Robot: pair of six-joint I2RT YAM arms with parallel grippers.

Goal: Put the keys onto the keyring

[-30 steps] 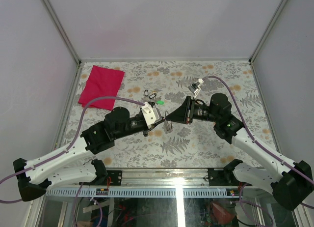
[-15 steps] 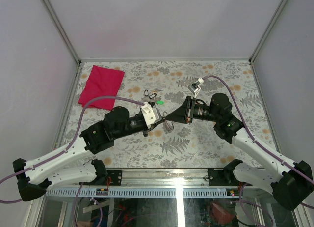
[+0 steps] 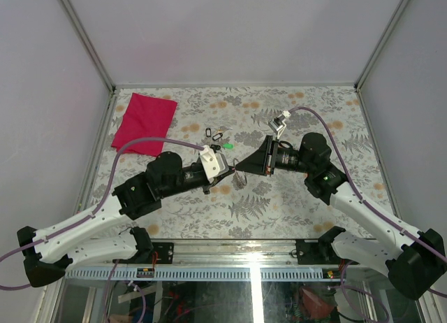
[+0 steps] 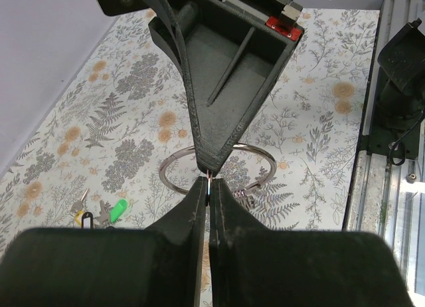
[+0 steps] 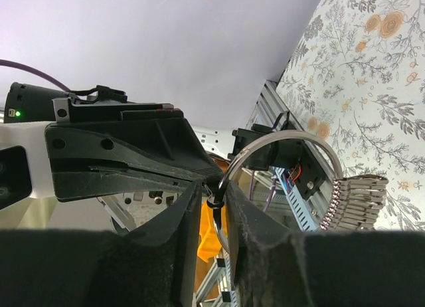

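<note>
Keys point(image 3: 218, 135) lie on the counter point(image 3: 293, 197) by a green piece point(image 4: 119, 208); left jaws, pressed together, meet the keyring point(image 5: 282, 139) held above the counter's middle; right jaws straddle its wire, narrow gap, grip unclear.

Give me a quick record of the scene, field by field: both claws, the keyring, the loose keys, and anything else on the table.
keyring: raised off the table between the two claws, silvery loops hanging on it
left claw: shut, tip meeting the other claw's
right claw: narrow gap, ring wire running through it; grip unclear
loose keys: on the table beyond the claws, beside a green piece
red cloth: far left corner
</note>
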